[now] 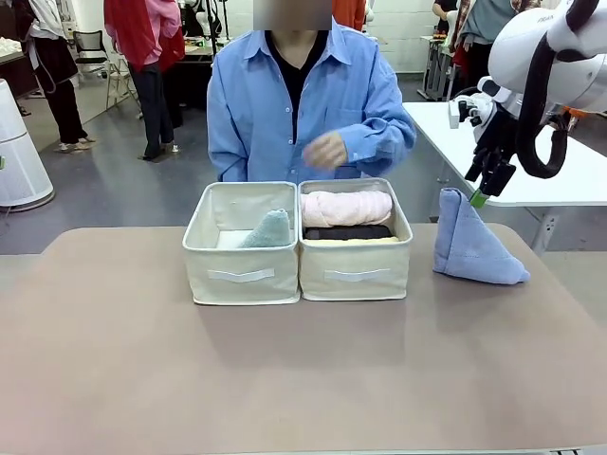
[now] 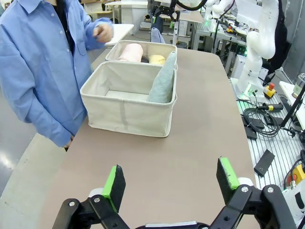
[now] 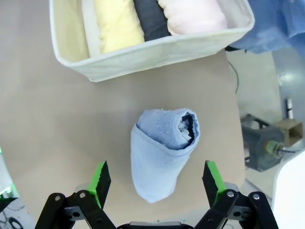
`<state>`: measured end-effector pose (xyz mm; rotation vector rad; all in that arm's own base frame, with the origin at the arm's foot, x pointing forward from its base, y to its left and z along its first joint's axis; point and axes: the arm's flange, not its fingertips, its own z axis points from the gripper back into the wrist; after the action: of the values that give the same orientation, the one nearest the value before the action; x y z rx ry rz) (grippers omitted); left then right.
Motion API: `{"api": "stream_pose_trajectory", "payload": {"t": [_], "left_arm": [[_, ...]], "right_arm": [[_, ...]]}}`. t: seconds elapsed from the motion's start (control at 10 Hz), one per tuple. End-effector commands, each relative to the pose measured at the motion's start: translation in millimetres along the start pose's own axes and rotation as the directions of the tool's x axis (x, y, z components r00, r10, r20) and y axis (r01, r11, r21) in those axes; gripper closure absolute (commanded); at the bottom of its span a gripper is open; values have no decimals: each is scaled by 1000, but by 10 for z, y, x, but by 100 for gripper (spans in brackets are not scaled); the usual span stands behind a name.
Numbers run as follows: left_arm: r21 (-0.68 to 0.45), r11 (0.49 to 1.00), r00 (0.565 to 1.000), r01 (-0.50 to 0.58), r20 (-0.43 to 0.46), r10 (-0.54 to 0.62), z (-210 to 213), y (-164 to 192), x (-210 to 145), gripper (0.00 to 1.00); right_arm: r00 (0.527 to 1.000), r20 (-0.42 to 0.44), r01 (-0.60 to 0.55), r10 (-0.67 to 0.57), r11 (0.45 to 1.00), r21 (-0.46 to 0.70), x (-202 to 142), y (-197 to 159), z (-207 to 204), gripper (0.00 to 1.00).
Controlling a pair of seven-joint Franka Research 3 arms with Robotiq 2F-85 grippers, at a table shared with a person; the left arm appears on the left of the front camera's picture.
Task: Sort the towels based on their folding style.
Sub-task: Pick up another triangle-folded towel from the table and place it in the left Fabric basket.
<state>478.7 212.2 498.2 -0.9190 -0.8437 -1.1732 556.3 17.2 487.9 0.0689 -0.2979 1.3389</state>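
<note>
**Front view**
- Table (image 1: 114, 379): brown top, carrying two beige fabric bins that touch side by side at mid-width, towards the far edge.
- Left bin (image 1: 242, 275): holds one pale grey-green cone towel (image 1: 268, 230), which leans at the wall shared with the other bin.
- Right bin (image 1: 356, 273): holds a pink roll (image 1: 346, 208) at the far side, then a dark grey roll (image 1: 346, 232). A thin line of the yellow roll (image 1: 353, 241) shows nearest.
- Blue cone towel (image 1: 469, 248): stands point-up on the bare table near the far right corner, apart from the bins.
- Right gripper (image 1: 482, 195): hangs at the cone's tip. Its spread cannot be read from this angle.
- Person (image 1: 256, 104): blue shirt, at the far edge, with one hand (image 1: 325, 150) raised above the bins.

**Left wrist view**
- Left gripper (image 2: 171, 177): jaws spread wide, nothing between them, over bare table at the left end.
- Nearer bin: the grey-green cone leans against its wall.
- Farther bin: the pink and yellow rolls lie here.

**Right wrist view**
- Right gripper (image 3: 156, 177): jaws spread wide, holding nothing. One green pad stands on each side of the blue cone towel, and neither touches it.
- Blue cone towel: seen from above, its rolled tip faces the camera.
- Right bin: beyond the cone, with the yellow, dark grey and pink rolls side by side.
</note>
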Motion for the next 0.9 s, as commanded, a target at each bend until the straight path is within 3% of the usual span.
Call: {"api": "stream_pose_trajectory", "payload": {"t": [0.0,0.4,0.8], "left_arm": [[9,1000,1000,0,-5,0,4,-12,8,0],[9,1000,1000,0,-5,0,4,-12,8,0],[9,1000,1000,0,-5,0,4,-12,8,0]], "right_arm": [[1000,-12,15,-16,1000,-2,33,-156,-102,0],[998,19,67,-68,998,20,-12,-303,-273,0],[1000,-15,22,-21,999,30,-32,-179,-284,0]]}}
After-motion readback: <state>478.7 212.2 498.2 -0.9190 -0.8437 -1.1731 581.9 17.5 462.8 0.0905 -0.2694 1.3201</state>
